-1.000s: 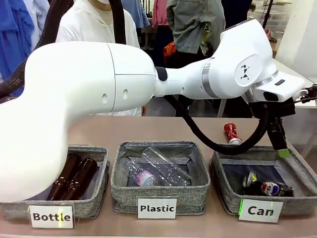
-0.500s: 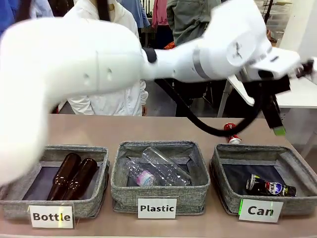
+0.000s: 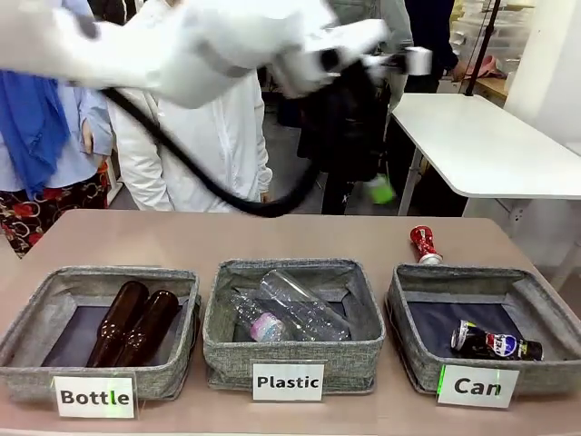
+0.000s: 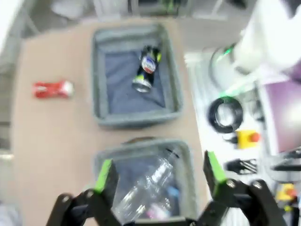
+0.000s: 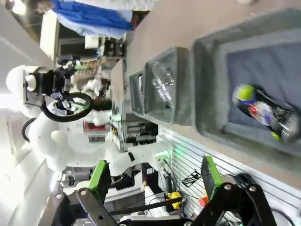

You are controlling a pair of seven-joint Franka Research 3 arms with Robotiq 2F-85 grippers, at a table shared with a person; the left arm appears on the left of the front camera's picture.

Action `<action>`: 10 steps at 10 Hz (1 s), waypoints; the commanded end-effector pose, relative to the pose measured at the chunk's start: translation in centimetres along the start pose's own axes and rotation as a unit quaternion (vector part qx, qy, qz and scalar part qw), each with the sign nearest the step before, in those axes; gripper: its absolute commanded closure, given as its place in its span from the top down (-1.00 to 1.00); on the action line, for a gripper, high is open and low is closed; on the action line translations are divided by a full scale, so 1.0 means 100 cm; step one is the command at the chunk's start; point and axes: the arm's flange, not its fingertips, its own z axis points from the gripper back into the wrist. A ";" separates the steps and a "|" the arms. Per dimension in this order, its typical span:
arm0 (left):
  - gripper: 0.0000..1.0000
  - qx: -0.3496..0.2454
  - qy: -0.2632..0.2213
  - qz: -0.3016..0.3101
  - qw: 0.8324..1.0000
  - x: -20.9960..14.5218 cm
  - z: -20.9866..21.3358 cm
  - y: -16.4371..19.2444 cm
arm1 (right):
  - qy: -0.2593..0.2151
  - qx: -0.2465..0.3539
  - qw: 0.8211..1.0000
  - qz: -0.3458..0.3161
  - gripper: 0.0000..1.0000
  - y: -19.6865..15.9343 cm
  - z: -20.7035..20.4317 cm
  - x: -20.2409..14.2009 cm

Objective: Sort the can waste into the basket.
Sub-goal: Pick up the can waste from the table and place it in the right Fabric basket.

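A dark blue-black crushed can [image 3: 495, 343] lies on the floor of the grey basket labelled "Can" [image 3: 472, 273]. A red crushed can [image 3: 423, 243] lies on the table just behind that basket. My left arm sweeps blurred across the top of the front view, with one green pad [image 3: 381, 189] showing high above the table. In the left wrist view my left gripper [image 4: 160, 175] is open and holds nothing, high over the Can basket [image 4: 136, 117], the dark can [image 4: 146, 74] and the red can [image 4: 52, 89]. My right gripper [image 5: 155, 176] is open and holds nothing, off to the side of the Can basket [image 5: 207, 94] and the dark can [image 5: 263, 111].
The "Plastic" bin [image 3: 292, 272] in the middle holds clear bottles, and the "Bottle" bin [image 3: 118, 274] at the left holds two brown bottles. People stand at the table's far side. A white table [image 3: 481, 145] is at the back right.
My left arm has lifted away from the Can basket and swung up and to the left. Its jaws opened wider. The dark can settled flat on the basket floor.
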 end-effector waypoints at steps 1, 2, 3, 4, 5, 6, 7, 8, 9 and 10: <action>0.87 -0.010 -0.098 0.076 0.992 -0.118 0.047 -0.061 | 0.054 -0.004 0.999 -0.005 1.00 0.015 -0.050 0.033; 0.87 -0.008 -0.170 0.114 0.979 -0.163 0.069 -0.070 | 0.064 -0.008 0.998 -0.004 1.00 0.021 -0.081 0.043; 0.87 -0.023 -0.245 0.171 0.954 -0.208 0.084 -0.084 | 0.077 -0.008 0.997 0.004 1.00 0.025 -0.110 0.046; 0.87 -0.041 -0.295 0.223 0.928 -0.259 0.090 -0.094 | 0.073 0.012 0.997 0.008 1.00 0.029 -0.135 0.051; 0.87 -0.068 -0.327 0.245 0.910 -0.297 0.092 -0.102 | 0.075 0.051 0.996 0.013 1.00 0.034 -0.147 0.055; 0.87 -0.099 -0.340 0.287 0.890 -0.334 0.086 -0.111 | 0.080 0.076 0.994 0.015 1.00 0.036 -0.151 0.056; 0.87 -0.116 -0.349 0.345 0.863 -0.370 0.076 -0.119 | 0.100 0.097 0.990 0.011 1.00 0.035 -0.152 0.056; 0.87 -0.137 -0.367 0.380 0.838 -0.401 0.066 -0.125 | 0.110 0.107 0.988 0.005 1.00 0.030 -0.148 0.055; 0.87 -0.143 -0.387 0.383 0.826 -0.418 0.056 -0.126 | 0.102 0.107 0.989 -0.003 1.00 0.021 -0.140 0.053; 0.87 -0.115 -0.356 0.346 0.860 -0.381 0.093 -0.091 | 0.101 0.081 0.992 0.000 1.00 0.035 -0.155 0.050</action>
